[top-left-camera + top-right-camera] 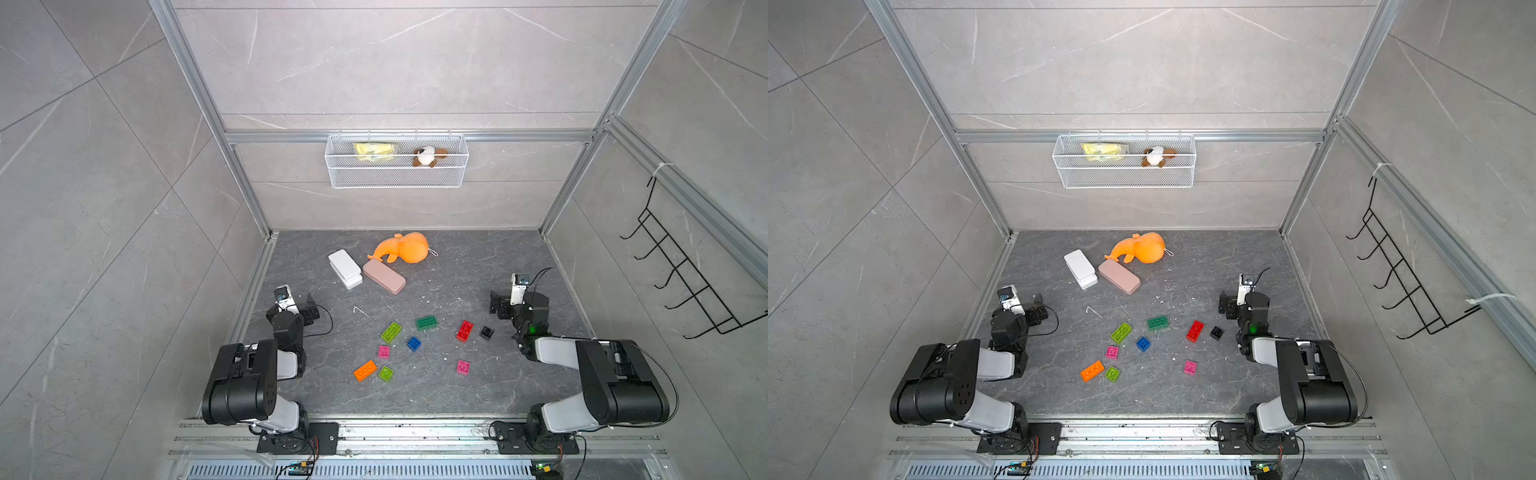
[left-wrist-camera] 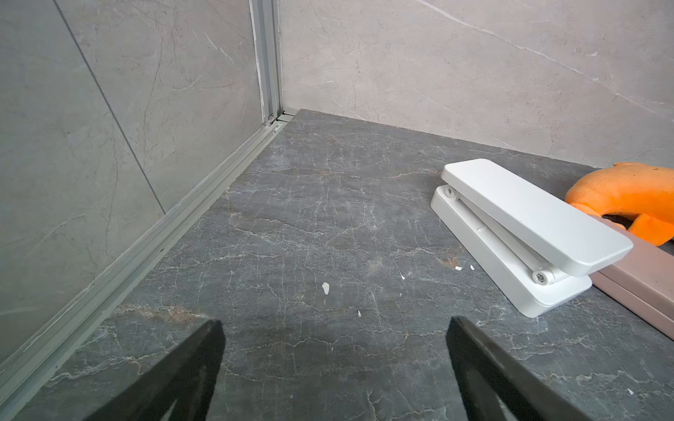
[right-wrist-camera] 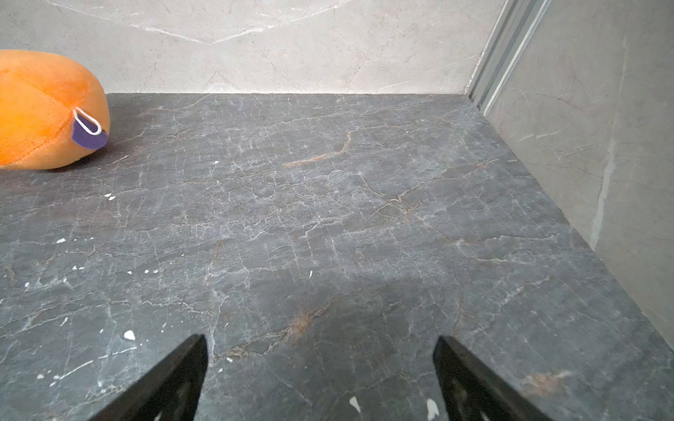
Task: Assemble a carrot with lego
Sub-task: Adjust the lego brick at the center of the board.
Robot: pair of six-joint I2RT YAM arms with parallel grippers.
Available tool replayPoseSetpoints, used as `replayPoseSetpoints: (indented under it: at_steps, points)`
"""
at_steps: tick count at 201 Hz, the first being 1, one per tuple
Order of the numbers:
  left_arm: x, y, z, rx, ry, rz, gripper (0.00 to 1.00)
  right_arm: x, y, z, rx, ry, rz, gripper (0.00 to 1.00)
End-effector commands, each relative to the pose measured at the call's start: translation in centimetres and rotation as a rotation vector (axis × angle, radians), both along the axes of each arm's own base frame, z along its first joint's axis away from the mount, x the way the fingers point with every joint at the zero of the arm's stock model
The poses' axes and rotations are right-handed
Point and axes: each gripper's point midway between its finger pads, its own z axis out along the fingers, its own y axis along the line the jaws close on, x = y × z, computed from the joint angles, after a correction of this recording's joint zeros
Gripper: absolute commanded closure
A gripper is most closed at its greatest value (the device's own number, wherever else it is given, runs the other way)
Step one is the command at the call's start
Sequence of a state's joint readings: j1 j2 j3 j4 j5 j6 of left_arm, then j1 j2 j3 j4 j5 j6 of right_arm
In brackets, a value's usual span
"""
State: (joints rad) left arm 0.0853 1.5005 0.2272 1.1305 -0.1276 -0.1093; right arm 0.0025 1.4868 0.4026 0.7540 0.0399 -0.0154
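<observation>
Both arms sit folded at the sides of the table (image 1: pixel 498 395), with the left gripper (image 2: pixel 333 328) and the right gripper (image 3: pixel 321 342) gaping wide, empty and well apart from the work. The lego (image 1: pixel 365 370) lies loose mid-table, from the long lime green brick (image 1: pixel 391 331) and the red brick (image 1: pixel 464 331) down to the blue brick (image 1: pixel 414 343) and the black brick (image 1: pixel 486 332), and no carrot is stacked yet. These pieces are tiny against those claws, so I'd worry an off-centre pinch skids one away or knocks its neighbour.

Orange plush toy (image 2: pixel 620 189) and pink case (image 2: pixel 649 288) cut off at the left wrist view's edge, yellow packet (image 1: pixel 374 151) in wire basket (image 1: pixel 395 183) — unidentifiable, black lego brick (image 1: pixel 486 332) — studs too small to tell.
</observation>
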Motion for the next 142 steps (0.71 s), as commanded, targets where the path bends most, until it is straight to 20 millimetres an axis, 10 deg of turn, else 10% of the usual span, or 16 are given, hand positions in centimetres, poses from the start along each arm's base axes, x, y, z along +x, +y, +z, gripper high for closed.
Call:
replayPoseSetpoints:
  at_steps: [1, 142]
  points:
    - [0.1, 0.1, 1.0, -0.018, -0.048, 0.004, 0.02, -0.1, 0.3, -0.2, 0.009, -0.003, 0.007, 0.00]
    - [0.3, 0.8, 2.1, -0.020, -0.057, 0.045, 0.02, -0.2, -0.6, 0.5, 0.011, -0.017, -0.050, 0.00]
